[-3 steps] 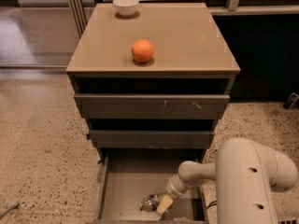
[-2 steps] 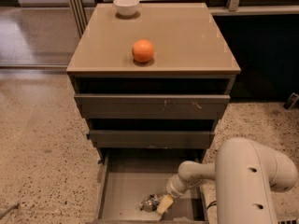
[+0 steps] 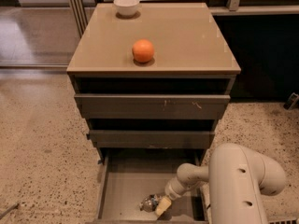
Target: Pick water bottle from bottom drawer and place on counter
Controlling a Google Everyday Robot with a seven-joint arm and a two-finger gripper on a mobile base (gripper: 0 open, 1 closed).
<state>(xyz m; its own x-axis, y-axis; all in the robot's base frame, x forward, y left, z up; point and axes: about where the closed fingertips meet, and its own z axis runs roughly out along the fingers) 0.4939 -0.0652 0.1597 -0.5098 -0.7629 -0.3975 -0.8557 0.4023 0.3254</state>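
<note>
The bottom drawer [image 3: 122, 196] is pulled open at the foot of the cabinet. On its grey floor near the front lies the water bottle [image 3: 148, 202], clear and crinkled. My gripper [image 3: 161, 206] reaches down into the drawer from the right and sits right at the bottle's right end, touching or nearly touching it. One pale fingertip [image 3: 163, 206] shows beside the bottle. The tan counter [image 3: 187, 36] tops the cabinet above.
An orange [image 3: 143, 51] sits toward the counter's front, near the middle, and a white bowl [image 3: 126, 5] at its back left. Two shallower grey drawers [image 3: 152, 106] are slightly pulled out above. My white arm [image 3: 243, 185] fills the lower right. Speckled floor surrounds the cabinet.
</note>
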